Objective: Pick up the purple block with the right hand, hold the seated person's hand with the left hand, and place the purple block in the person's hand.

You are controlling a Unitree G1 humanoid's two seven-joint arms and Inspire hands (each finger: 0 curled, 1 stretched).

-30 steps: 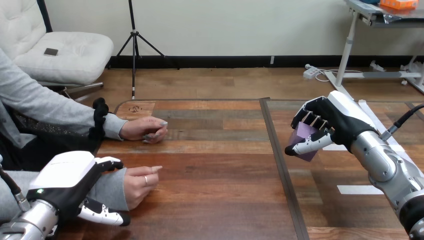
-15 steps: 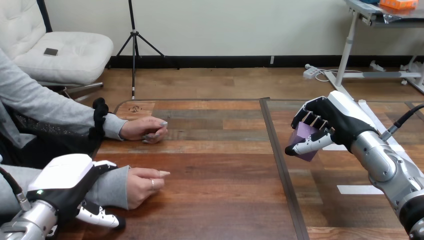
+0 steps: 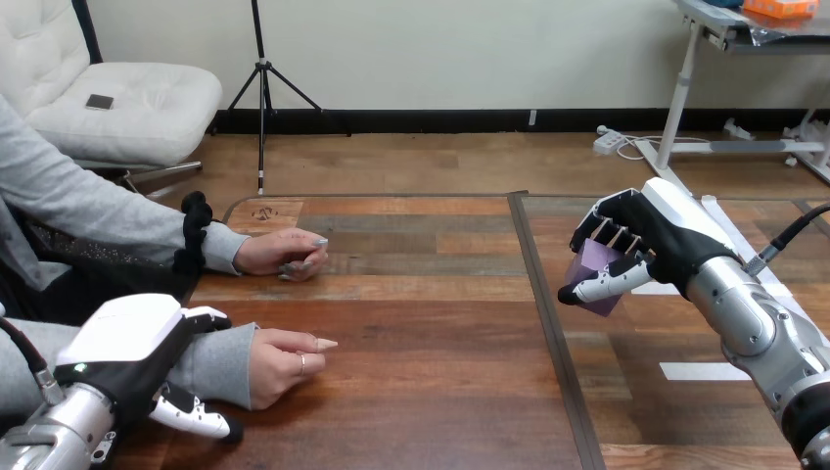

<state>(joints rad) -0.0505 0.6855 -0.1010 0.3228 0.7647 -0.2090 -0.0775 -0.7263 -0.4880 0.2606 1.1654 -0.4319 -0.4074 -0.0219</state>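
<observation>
The purple block [image 3: 599, 279] sits at about 3 o'clock on the table [image 3: 421, 294], lifted clear of the wood. The right hand [image 3: 648, 240] has it: fingers bent over the top, thumb closed across the front face. So the pickup looks finished.

From the block, the person's nearer hand [image 3: 279, 364] lies well apart toward 8 o'clock. It rests on the table knuckles up, with its fingers loosely folded. The left hand [image 3: 127, 345] is at that hand's wrist, on the grey sleeve [image 3: 217, 364]. Its fingers reach over the top of the sleeve and the thumb curls in beneath, so it appears to clasp the wrist. The person's other hand [image 3: 284, 253] rests at 10 o'clock, clear of both robot hands.

The step in hand seems to be the holding. Next, the block must travel from 3 o'clock across to 8 o'clock. The nearer hand first needs turning palm up and opening. As it lies, there is nowhere to set the block.
</observation>
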